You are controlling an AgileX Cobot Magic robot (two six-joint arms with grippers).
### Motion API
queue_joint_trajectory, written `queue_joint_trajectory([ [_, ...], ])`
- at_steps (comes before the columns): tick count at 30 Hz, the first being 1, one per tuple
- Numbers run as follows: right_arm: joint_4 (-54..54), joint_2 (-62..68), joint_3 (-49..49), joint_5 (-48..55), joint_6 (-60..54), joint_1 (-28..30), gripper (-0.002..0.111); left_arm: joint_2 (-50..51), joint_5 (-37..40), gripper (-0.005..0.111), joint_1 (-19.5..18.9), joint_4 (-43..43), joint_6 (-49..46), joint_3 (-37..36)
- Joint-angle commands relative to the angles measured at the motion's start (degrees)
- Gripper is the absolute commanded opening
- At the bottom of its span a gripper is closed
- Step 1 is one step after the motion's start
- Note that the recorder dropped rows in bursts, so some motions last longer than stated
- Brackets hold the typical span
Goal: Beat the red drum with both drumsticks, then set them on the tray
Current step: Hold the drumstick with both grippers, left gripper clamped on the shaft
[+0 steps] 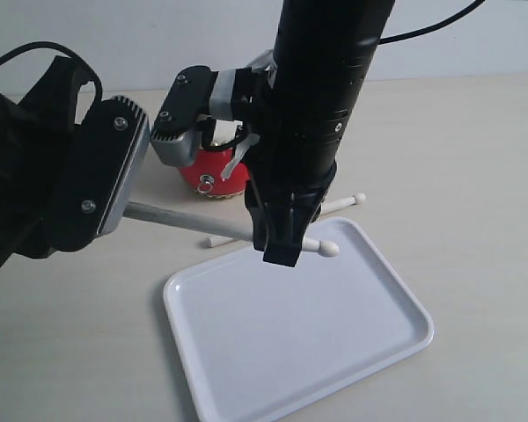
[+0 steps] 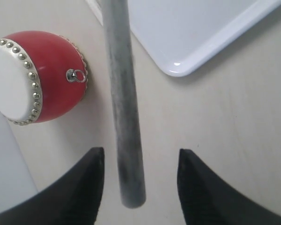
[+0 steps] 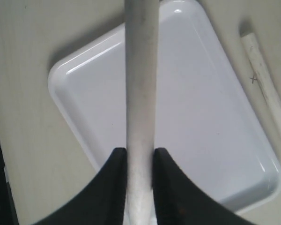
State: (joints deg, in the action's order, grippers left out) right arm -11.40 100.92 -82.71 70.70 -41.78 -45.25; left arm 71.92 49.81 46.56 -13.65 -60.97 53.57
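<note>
The red drum [image 1: 213, 171] [image 2: 51, 75] stands on the table behind the tray [image 1: 290, 343] [image 2: 192, 33] [image 3: 201, 117]. One drumstick [image 1: 185, 220] [image 2: 124, 108] [image 3: 142, 70] hangs level in the air above the tray's left side. My right gripper [image 1: 282, 246] [image 3: 140, 151] is shut on it close to its bead tip. The stick's butt end lies between the fingers of my left gripper [image 2: 140, 151], which stand open and apart from the wood on both sides. A second drumstick [image 1: 339, 206] [image 3: 264, 86] lies on the table between the drum and the tray.
The right arm's black body [image 1: 321, 79] comes down in front of the drum and hides part of it. The left arm's bulk [image 1: 44, 176] fills the left edge of the exterior view. Bare table [image 1: 475, 176] lies to the right of the tray.
</note>
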Motion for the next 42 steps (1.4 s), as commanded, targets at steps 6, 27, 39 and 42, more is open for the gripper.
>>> queue_joint_trajectory([
  [6,-6.16,-0.20,-0.53,-0.73,-0.03,-0.10,0.000,0.76,-0.44,0.048,0.41,1.83,-0.01,-0.09],
  [27,-6.63,-0.20,-0.53,-0.73,3.63,-0.10,0.000,0.86,-0.55,0.048,0.41,1.83,-0.01,-0.09],
  [39,-6.63,-0.20,-0.53,-0.73,5.07,-0.10,0.000,3.71,-0.44,0.048,0.41,1.18,-0.01,-0.09],
  [42,-6.63,-0.20,-0.53,-0.73,5.07,-0.10,0.000,3.70,-0.44,0.048,0.41,1.05,-0.01,-0.09],
])
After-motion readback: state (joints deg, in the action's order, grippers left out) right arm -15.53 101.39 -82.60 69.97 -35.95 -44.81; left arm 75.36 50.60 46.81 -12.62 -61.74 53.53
